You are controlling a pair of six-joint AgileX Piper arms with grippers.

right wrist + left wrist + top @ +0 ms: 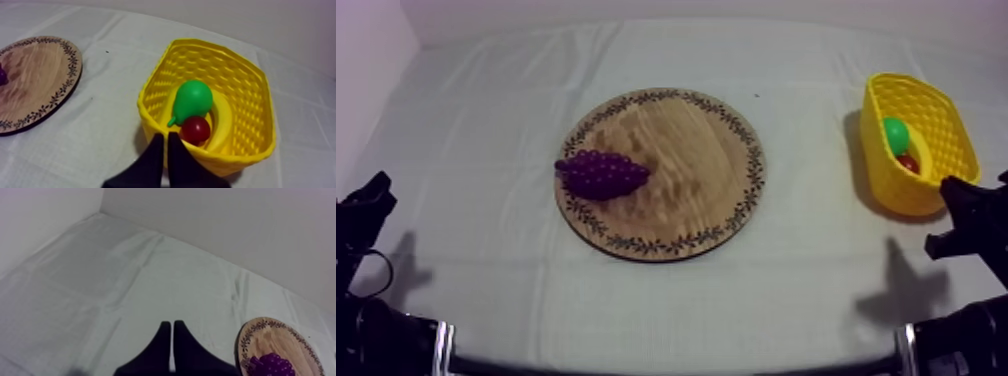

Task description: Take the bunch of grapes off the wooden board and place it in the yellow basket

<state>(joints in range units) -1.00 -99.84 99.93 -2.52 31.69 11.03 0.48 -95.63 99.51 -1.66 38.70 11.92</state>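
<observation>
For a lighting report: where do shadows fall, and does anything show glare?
Top view: the yellow basket throws a dark shadow on the cloth toward the wooden board; softer arm shadows lie near both lower corners. Right wrist view: a shadow hugs the basket's near wall. Left wrist view: even light, no glare on the bunch of grapes.

Open cloth surrounds the wooden board; toy fruit lies in the yellow basket.

Table under creased grey-white cloth, pale plain back wall, side wall at left
</observation>
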